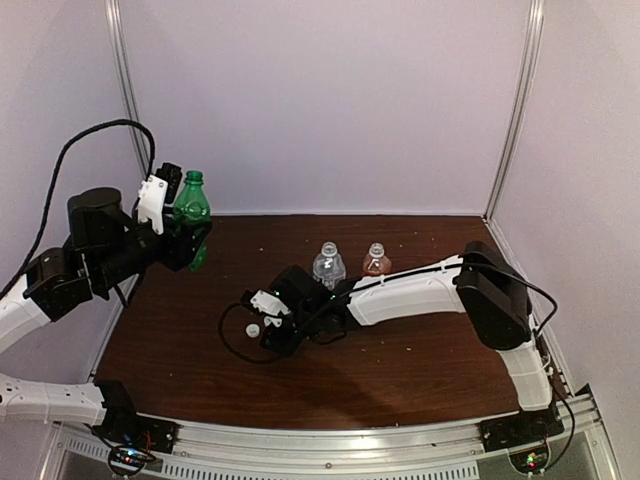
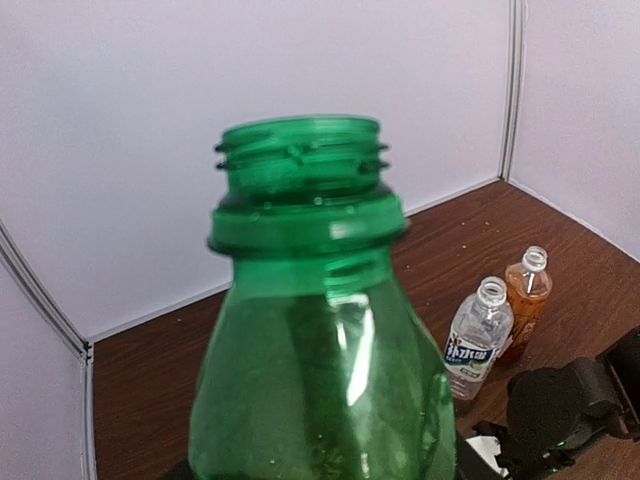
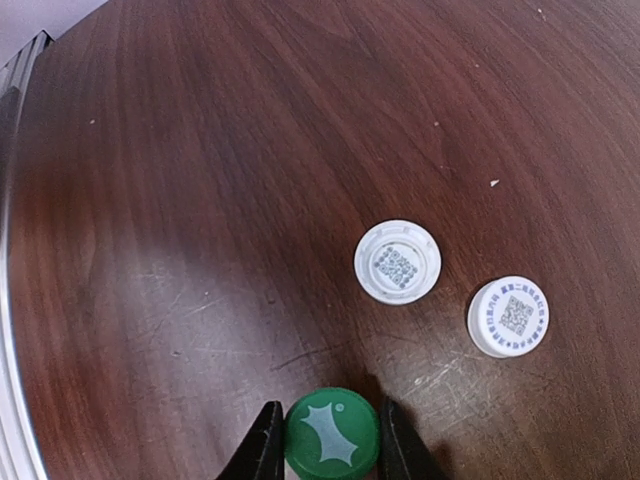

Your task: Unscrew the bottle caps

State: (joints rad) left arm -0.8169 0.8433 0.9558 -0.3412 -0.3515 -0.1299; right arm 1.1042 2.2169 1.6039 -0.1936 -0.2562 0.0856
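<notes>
Just beside the white caps (image 3: 398, 262), the right gripper (image 3: 331, 445) is pinching the green cap (image 3: 331, 428). Well left of them, the left gripper (image 1: 183, 240) is gripping the uncapped green bottle (image 2: 320, 350). Unscrewing is seemingly ending, so the next move is setting both down.

dark wood table (image 1: 400, 370) boxed in by pale lilac walls (image 1: 330, 100) with white corner posts (image 1: 515, 110).

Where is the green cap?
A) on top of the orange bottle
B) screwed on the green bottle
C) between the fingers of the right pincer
C: the green cap sits clamped in the right pincer, while the green bottle has a bare, open neck.
</notes>
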